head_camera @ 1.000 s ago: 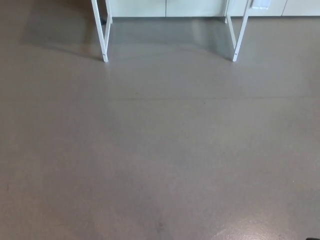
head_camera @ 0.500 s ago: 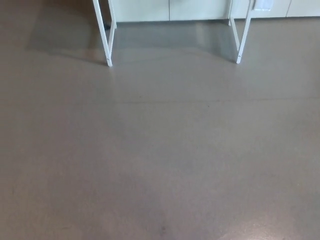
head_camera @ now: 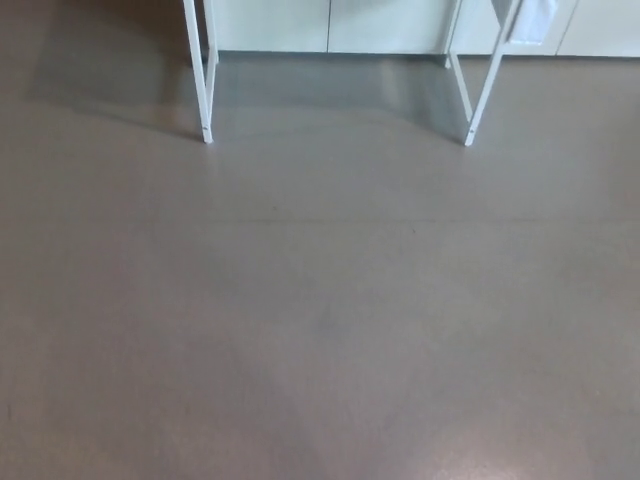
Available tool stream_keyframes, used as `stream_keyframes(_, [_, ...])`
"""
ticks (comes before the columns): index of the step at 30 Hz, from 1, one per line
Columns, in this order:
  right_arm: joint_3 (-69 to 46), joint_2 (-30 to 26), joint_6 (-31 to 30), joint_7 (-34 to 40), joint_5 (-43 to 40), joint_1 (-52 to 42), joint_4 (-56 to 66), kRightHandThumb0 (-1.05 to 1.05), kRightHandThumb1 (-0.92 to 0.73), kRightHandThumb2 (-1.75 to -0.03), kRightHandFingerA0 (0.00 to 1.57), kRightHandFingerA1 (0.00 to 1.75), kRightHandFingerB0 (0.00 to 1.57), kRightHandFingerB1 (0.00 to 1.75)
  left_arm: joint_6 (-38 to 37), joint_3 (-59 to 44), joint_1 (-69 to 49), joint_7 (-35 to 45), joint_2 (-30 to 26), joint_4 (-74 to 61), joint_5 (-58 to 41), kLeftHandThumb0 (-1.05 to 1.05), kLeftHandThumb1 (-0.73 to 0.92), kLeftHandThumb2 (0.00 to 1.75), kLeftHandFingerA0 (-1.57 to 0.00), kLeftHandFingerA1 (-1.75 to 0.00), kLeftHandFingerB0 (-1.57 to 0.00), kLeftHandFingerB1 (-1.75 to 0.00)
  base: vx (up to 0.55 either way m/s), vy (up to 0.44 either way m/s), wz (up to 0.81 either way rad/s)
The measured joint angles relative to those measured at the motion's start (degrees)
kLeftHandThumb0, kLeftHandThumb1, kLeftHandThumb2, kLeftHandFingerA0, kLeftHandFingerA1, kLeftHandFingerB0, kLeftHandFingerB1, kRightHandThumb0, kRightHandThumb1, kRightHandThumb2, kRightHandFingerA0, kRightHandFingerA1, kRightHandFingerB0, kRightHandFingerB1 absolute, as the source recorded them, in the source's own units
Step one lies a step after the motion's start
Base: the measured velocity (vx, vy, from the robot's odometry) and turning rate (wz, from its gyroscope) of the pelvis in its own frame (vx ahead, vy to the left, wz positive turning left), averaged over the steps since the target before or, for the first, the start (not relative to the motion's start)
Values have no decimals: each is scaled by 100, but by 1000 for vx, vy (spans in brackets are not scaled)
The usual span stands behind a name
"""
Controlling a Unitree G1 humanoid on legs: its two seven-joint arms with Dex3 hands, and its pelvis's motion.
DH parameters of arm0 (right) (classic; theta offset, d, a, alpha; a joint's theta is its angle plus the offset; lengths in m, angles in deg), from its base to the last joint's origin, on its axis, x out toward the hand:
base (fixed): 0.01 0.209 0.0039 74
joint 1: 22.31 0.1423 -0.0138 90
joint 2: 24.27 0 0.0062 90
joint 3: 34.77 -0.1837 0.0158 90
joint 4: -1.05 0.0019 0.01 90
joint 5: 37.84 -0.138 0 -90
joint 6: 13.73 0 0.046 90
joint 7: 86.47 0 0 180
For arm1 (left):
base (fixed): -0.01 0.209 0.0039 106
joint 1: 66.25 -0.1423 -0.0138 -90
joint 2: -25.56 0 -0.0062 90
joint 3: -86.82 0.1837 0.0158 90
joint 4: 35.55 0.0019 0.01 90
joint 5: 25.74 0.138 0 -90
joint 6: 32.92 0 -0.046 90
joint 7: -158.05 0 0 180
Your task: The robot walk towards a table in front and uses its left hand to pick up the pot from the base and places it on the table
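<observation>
**A:** What do we register in the head view?

**B:** Mostly bare grey-brown floor [head_camera: 320, 330], which fills nearly the whole frame. Of the table [head_camera: 198, 70] we see only the lower frame: thin white legs at the top edge.

**A:** How do the legs stand?

**B:** The left leg pair [head_camera: 205, 110] stands near upright. The right leg pair [head_camera: 480, 100] is splayed, and its feet rest on the floor. The two pairs are well apart, and a darker shadow [head_camera: 310, 85] lies on the floor between them. Behind the legs we note pale cabinet fronts [head_camera: 380, 22] along the top edge. A pale object [head_camera: 530, 20] sits at the top of the right pair; we cannot identify it.

**A:** Where is the pot?

**B:** We cannot tell. The tabletop lies above the frame, so neither the pot nor its base shows.

**A:** What is the state of the fingers?

**B:** We cannot tell. The left hand and the right hand are both outside the picture, so we cannot say whether their fingers are released, clenched or grasping.
</observation>
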Motion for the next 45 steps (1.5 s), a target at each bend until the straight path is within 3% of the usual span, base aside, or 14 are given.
stream_keyframes(14, [128, -116, 60, 138, 140, -3, 38, -46, -32, -62, 67, 50, 43, 44, -143, 198, -22, -32, 2, 1, 68, -32, 34, 58, -48, -45, -39, -39, 220, -147, 13])
stream_keyframes(32, [288, -84, 137, 207, 213, 9, 22, -49, -33, -64, 69, 51, 42, 45, -315, 328, -126, -189, -114, -136, 93, -32, 35, 58, -50, -45, -40, -39, 234, 113, -6])
stream_keyframes(45, [457, -170, 268, 241, 305, -274, 52, -48, -35, -64, 68, 50, 42, 45, -419, 491, -416, -257, -72, -128, 113, -32, 35, 58, -49, -46, -40, -39, 228, -108, 10])
